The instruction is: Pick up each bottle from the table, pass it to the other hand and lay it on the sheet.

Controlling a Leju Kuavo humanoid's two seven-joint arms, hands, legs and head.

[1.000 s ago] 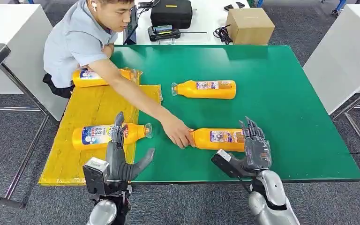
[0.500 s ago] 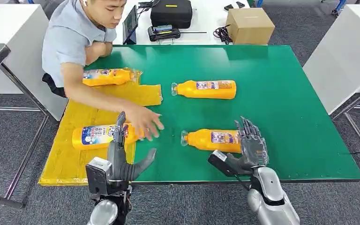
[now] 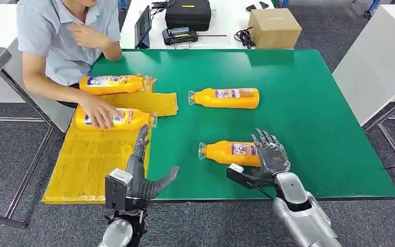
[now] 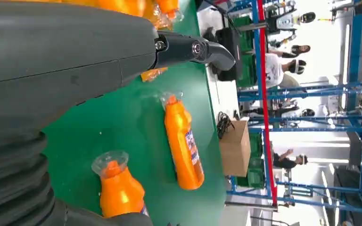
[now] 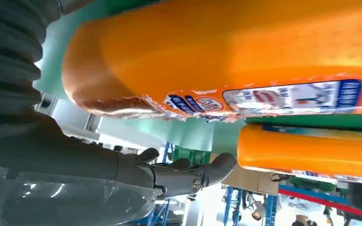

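Right hand: we find the right hand (image 3: 268, 157) at lower centre-right of the head view, fingers spread and arched over the base end of the near bottle (image 3: 230, 153); whether it grips we cannot tell.
Right wrist view: we see the near bottle (image 5: 226, 61) very close, its orange body and label edge just beside the grey thumb (image 5: 188, 174), a gap showing between thumb and bottle.
Left hand: we note the left hand (image 3: 141, 172) at lower centre-left of the head view, fingers straight, thumb out to the side, holding nothing, hovering over the seam between sheet and table.
Near bottle: it lies on its side on the green table (image 3: 319, 103), clear cap pointing to frame left.
Far bottle: the far bottle (image 3: 225, 98) lies on its side at frame centre, cap also to the left, well apart from the near one.
Left wrist view: we see both table bottles from the cap end, plus blue racking (image 4: 358, 117) and a cardboard box (image 4: 235, 148) beyond the table edge.
Sheet: the yellow sheet (image 3: 90, 164) covers the left side of the table; two bottles lie on it, the upper sheet bottle (image 3: 114, 84) and the lower sheet bottle (image 3: 114, 119).
Person: the person's hand (image 3: 96, 114) rests on the lower sheet bottle.
Labels: blue, white and red labels are on every bottle; the writing is too small for us to read.
Background: a black case (image 3: 187, 14) sits at top centre.
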